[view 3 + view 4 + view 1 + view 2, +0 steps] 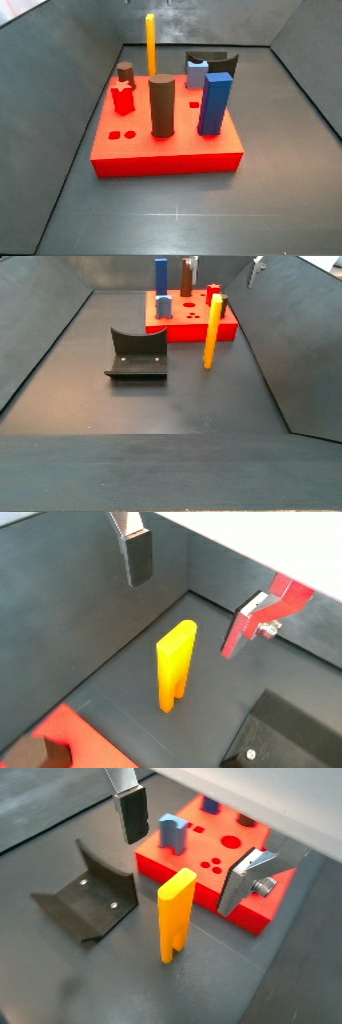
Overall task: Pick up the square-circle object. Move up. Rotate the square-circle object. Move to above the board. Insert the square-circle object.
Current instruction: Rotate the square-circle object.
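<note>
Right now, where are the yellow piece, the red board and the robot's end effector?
square-circle object (175, 918): a wrist view, middle of its upright body.
board (167, 160): a side view, front wall of the slab.
end effector (191, 848): a wrist view, midway between its two fingertips, above the square-circle object, jaws apart and empty.

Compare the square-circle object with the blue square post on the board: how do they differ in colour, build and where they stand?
The square-circle object is orange-yellow; the blue square post is blue. The object is a thin, flat two-legged bar; the post is a thick solid block. The object stands on the dark floor beside the board; the post stands on the board. Both are upright. The gripper hangs above the object, holding nothing.
</note>
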{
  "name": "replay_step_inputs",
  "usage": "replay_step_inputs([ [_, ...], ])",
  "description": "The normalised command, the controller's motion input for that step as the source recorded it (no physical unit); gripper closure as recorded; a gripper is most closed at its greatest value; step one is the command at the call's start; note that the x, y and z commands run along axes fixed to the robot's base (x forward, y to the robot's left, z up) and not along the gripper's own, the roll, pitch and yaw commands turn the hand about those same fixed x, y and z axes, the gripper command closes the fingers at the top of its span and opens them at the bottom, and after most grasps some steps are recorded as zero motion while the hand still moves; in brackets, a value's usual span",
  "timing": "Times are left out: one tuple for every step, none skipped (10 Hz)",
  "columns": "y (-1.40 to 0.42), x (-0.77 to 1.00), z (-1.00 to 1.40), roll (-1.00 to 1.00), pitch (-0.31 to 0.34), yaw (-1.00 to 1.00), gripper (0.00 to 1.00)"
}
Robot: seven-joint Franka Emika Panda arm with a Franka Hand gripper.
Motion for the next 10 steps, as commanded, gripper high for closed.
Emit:
replay_step_inputs([
  [0.00, 0.04, -0.01, -0.01, 0.067, 0.38, 0.00],
  [0.00, 0.04, -0.01, -0.01, 0.066, 0.21, 0.00],
  [0.00, 0.00, -1.00, -0.01, 0.066, 0.16, 0.00],
  [0.00, 0.02, -1.00, -0.01, 0.039, 0.08, 0.00],
  [0.00, 0.03, -1.00, -0.01, 0.016, 0.07, 0.00],
  [0.00, 0.03, -0.89, -0.01, -0.015, 0.05, 0.00],
  [0.00, 0.02, -0.74, -0.01, -0.031, 0.05, 0.00],
  [-0.01, 0.01, -0.52, -0.01, -0.049, 0.04, 0.00],
  [-0.01, 0.01, -0.42, -0.01, -0.055, 0.04, 0.00],
  [-0.01, 0.01, -0.21, -0.01, -0.062, 0.04, 0.00],
])
